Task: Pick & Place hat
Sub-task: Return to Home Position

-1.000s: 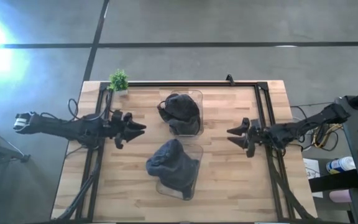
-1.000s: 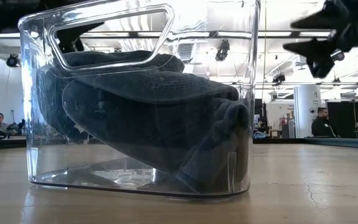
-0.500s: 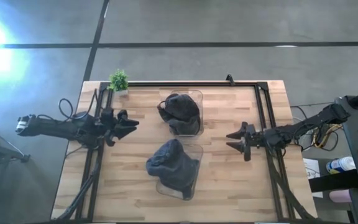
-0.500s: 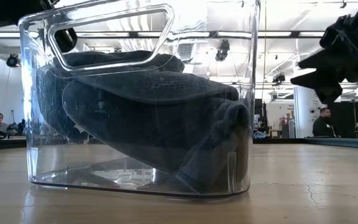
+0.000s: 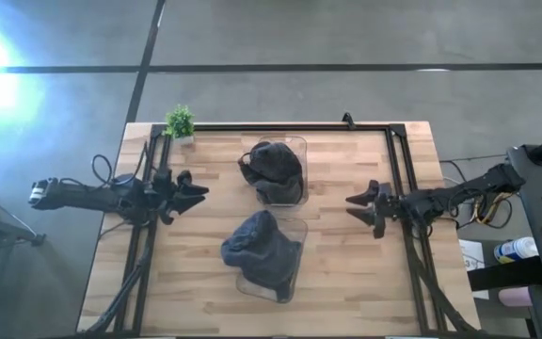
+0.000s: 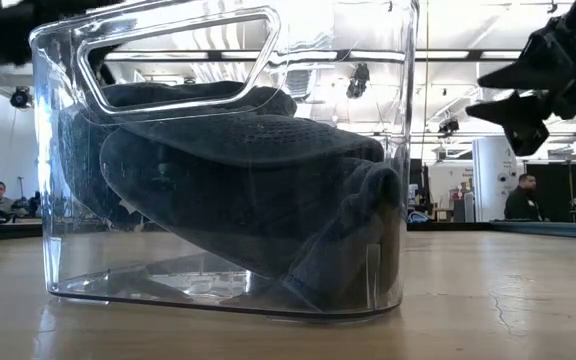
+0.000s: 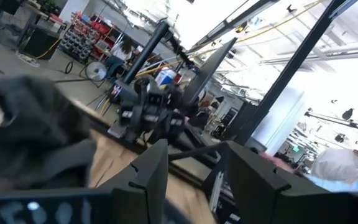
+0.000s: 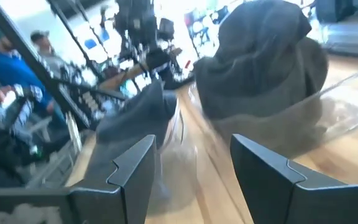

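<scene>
**High view.** I see the whole bench, pale wood inside a black frame. Two clear bins stand near its middle, the far bin and the near bin, close together. Each holds a dark cap: the far cap and the near cap, which bulges over the rim. The left claw hangs over the bench's left side and the right claw over its right. Both point inward, released and empty, well apart from the bins. A small potted plant stands at the far left corner.

**Low view.** Only this view shows the near bin's side wall with its handle cut-out and the cap slumped against it. The right claw shows above the bench at the upper right, prongs spread.

**Wrist views.** Each shows its own two fingers parted with nothing between them. The right wrist view takes in both caps.

**Surface and room.** The bench stands on a grey floor crossed by dark lines. The room is a hall with ceiling lights, where a person stands far back.
</scene>
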Controlling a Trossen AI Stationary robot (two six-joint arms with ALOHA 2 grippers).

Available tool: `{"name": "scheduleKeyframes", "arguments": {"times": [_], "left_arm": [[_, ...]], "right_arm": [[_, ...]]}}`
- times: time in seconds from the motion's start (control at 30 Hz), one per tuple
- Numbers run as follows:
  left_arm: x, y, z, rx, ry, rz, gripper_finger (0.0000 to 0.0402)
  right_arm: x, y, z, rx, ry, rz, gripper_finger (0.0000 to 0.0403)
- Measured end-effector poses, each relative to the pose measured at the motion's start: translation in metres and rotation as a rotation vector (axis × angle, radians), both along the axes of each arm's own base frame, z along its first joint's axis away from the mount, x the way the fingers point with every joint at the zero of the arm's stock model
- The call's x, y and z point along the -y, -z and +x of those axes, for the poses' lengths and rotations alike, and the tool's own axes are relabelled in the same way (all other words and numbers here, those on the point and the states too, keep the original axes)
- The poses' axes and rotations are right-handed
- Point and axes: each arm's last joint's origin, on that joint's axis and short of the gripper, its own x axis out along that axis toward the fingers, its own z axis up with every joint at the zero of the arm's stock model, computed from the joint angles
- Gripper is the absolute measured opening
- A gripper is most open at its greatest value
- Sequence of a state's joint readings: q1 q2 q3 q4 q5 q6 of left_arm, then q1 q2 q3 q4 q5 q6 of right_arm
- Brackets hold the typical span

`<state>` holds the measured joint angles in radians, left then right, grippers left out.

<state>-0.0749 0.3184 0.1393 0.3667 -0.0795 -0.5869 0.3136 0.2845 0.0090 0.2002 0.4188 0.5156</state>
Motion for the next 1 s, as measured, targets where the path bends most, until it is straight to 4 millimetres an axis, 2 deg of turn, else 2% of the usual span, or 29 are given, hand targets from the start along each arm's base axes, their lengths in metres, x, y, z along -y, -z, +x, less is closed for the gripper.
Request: {"name": "scheduleKeyframes", "arguments": {"times": [0.17, 0.37, 0.77, 1.0], "left_arm": [[0.000, 0.039, -0.004, -0.067, -0.002, 0.004, 0.0151], [-0.001, 0.066, -0.008, -0.338, 0.002, 0.025, 0.0151], [-0.001, 0.046, -0.019, -0.100, 0.032, 0.020, 0.0151], [-0.001, 0.046, -0.019, -0.108, 0.032, 0.021, 0.0151]], "right_arm": [[0.009, -0.007, -0.005, 0.076, 0.071, 0.022, 0.0203], [0.020, -0.010, -0.006, 0.108, 0.167, 0.025, 0.0203], [0.024, -0.012, -0.015, 0.149, 0.199, 0.032, 0.0203], [0.024, -0.010, -0.014, 0.131, 0.199, 0.028, 0.0203]]}}
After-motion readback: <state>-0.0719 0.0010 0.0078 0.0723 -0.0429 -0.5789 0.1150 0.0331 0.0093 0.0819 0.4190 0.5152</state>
